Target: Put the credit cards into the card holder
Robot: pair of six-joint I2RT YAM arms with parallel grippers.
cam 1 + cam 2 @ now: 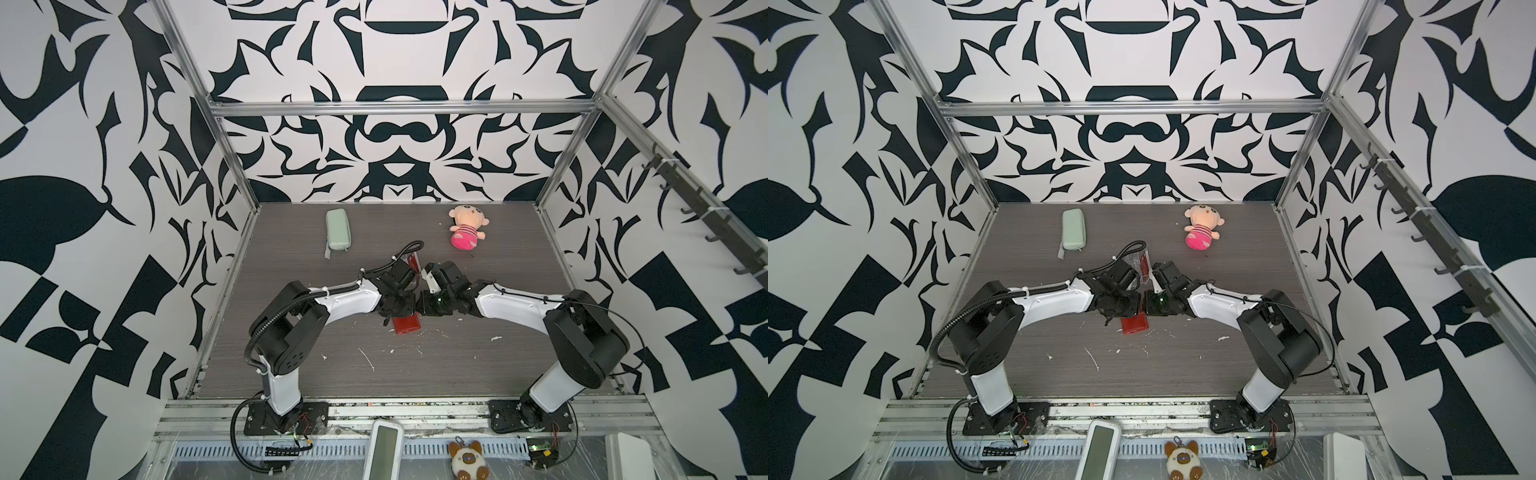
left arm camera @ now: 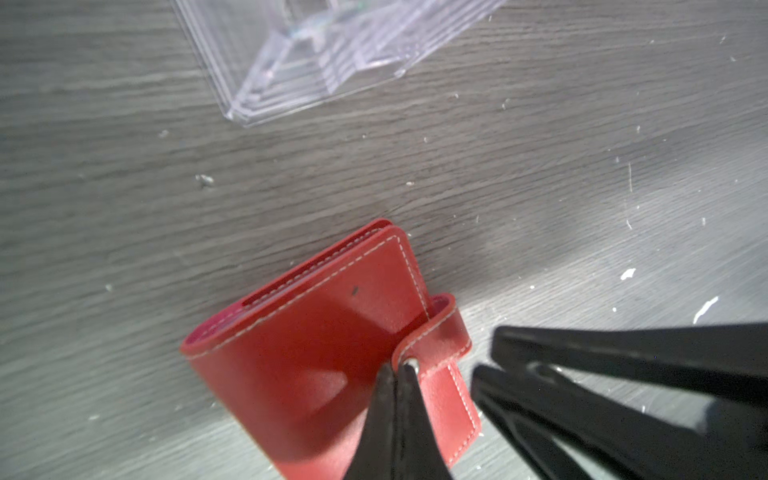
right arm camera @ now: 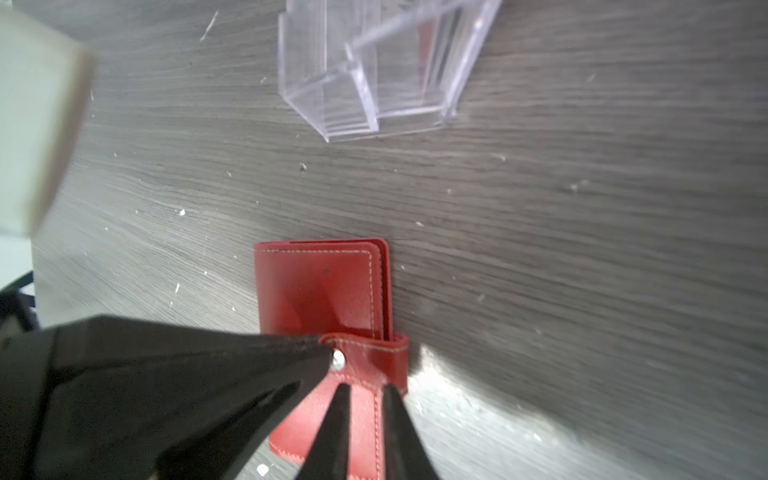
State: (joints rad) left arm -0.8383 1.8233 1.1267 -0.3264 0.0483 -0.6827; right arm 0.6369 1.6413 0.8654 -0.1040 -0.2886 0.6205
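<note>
Two hands at folded card holder [image 2: 316, 332]: left hand [image 2: 397, 370] pinched closed, tips on snap [image 3: 338, 359]; right hand [image 3: 365, 388] narrow astride tab [image 3: 374, 353], grip unclear. Contact legible in wrist views only.

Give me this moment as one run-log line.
card holder: closed, flat on table | left gripper: shut, tip down beside snap | right gripper: jaws narrow over tab, grip unclear

Both top views look steeply down from high over the near edge, taking in the whole bench [image 1: 457, 365]. Each wrist view hangs close above the bench; both share the red card holder [image 2: 311, 340] and clear box [image 2: 316, 62].
</note>
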